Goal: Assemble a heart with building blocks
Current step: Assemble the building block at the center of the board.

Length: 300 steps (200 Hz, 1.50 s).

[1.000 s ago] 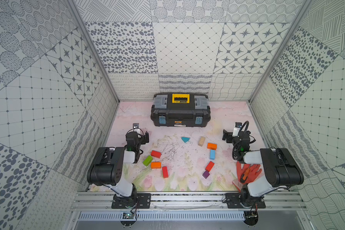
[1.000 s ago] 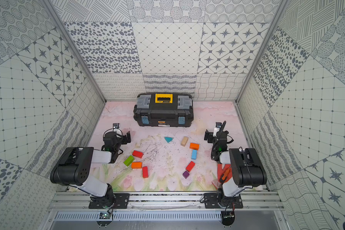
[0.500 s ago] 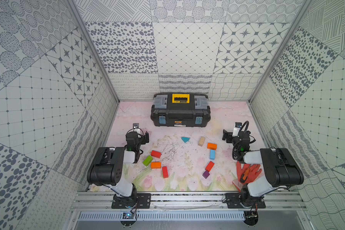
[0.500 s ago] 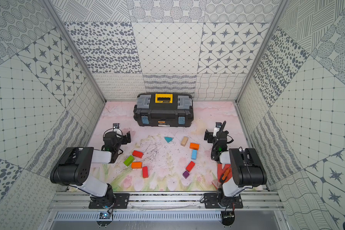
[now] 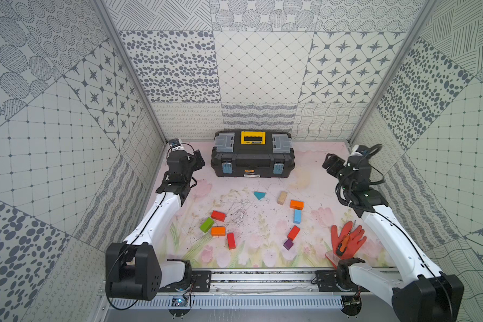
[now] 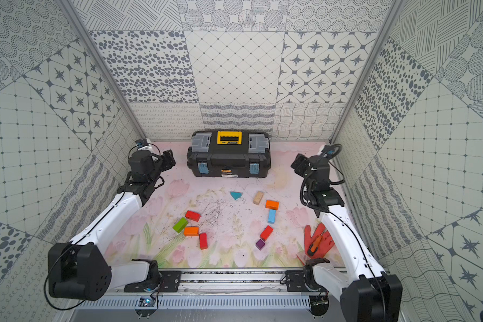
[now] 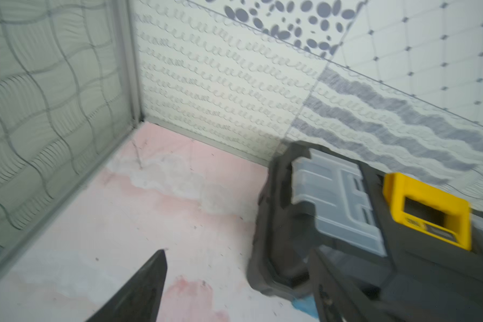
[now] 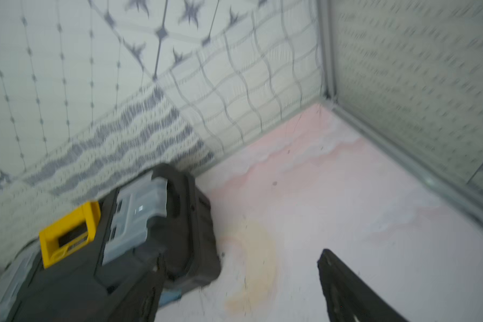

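Note:
The building blocks lie loose and apart on the pink flowered mat. On the left are a red brick [image 5: 218, 215], a green one [image 5: 206, 225], an orange one [image 5: 218, 231] and another red one [image 5: 231, 240]. Toward the right lie a teal triangle [image 5: 259, 195], a plain-wood brick [image 5: 282, 197], an orange brick [image 5: 296, 205], a light blue one [image 5: 297, 216], a red one [image 5: 293, 232] and a purple cube [image 5: 288, 244]. No heart shows. My left gripper [image 5: 198, 160] [image 7: 237, 252] and right gripper [image 5: 329, 164] [image 8: 241, 254] hang open and empty above the mat's back corners, far from the blocks.
A black toolbox [image 5: 253, 156] [image 7: 346, 223] [image 8: 123, 251] with a yellow handle stands at the back middle, between the two grippers. A red-orange glove [image 5: 346, 239] with a screwdriver [image 5: 343, 245] on it lies at the front right. Patterned walls close in on three sides.
Both arms have unfolded from a tucked pose. Each gripper has risen and swung toward the back wall, still empty. The blocks have not moved.

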### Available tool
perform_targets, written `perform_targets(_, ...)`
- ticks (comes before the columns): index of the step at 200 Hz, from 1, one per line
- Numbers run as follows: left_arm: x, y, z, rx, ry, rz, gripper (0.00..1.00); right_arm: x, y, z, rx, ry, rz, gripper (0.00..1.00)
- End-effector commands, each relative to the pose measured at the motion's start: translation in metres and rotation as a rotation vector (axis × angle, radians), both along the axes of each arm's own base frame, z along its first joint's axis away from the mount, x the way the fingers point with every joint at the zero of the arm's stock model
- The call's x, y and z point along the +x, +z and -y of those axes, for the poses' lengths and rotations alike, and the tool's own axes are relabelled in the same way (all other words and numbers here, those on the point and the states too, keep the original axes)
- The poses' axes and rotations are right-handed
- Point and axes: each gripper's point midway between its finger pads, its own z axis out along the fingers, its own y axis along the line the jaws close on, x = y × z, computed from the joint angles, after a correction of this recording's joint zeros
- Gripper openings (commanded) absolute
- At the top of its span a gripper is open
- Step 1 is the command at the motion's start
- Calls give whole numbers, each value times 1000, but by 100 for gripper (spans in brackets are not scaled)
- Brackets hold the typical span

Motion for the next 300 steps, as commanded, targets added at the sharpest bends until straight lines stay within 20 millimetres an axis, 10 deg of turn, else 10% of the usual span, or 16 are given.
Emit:
perform_targets(1, -79, -67, 73, -136, -198, -411, 75, -46, -74, -37, -15, 62, -341, 86)
perform_targets(42, -123, -112, 113, -188, -303, -544, 72, -47, -128, -126, -32, 269, -518, 73)
perform_targets(94, -134, -134, 116, -216, -313, -602, 66, -11, -176, -169, 11, 310, -575, 67)
perform_targets(211, -131, -147, 116, -196, -300, -633, 61, -11, -205, -154, -40, 198, -671, 38)
perform_targets(300, -127, -150, 117, -204, -283, -646, 60, -18, -186, -178, 43, 292, -647, 45)
